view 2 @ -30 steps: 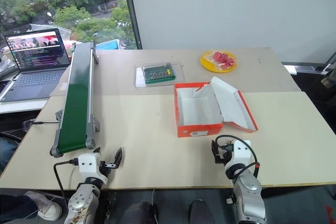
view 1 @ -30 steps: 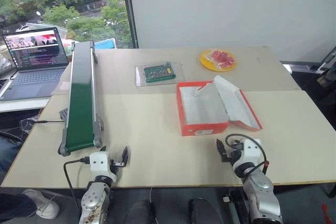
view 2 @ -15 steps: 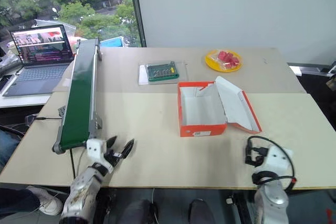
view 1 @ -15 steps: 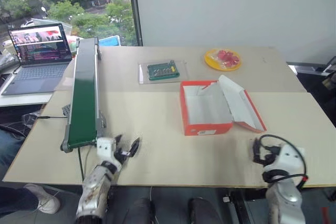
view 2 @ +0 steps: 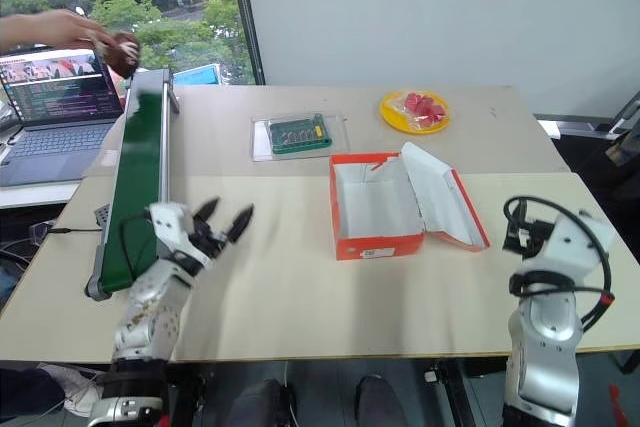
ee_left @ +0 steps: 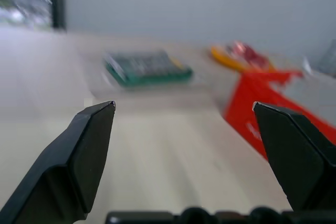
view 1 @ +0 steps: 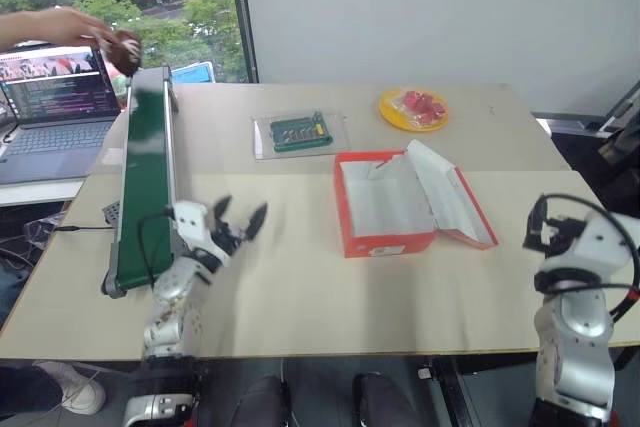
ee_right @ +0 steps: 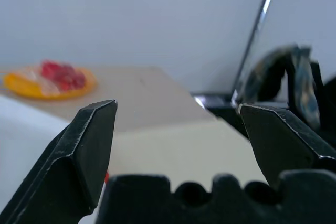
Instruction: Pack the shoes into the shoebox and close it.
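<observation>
Since a second ago, both my arms have come up off the near edge of the table [view 1: 300, 287]. A person's hand [view 1: 60, 25] has also come in at the far end of the green conveyor belt [view 1: 145, 182], and it holds a small dark brown shoe [view 1: 124, 49] just above the belt.

My left gripper [view 1: 238, 225] is up beside the near end of the conveyor belt, with its two black fingers spread wide and nothing in them. My right gripper [ee_right: 176, 129] is wide too, and it holds nothing. It is well to the right of the shoebox [view 1: 385, 209].

The red shoebox sits on the table, right of the conveyor belt. Its lid [view 1: 452, 195] hangs open to the right, and the white inside is bare. I see just this one shoe at the belt.

I think my job now is to wait for the shoe to ride down the belt. I should keep my left gripper wide and low by the near end of the belt, and not bump the belt's side. Then I should pinch the shoe around its middle, so it does not tip when I carry it to the shoebox.
</observation>
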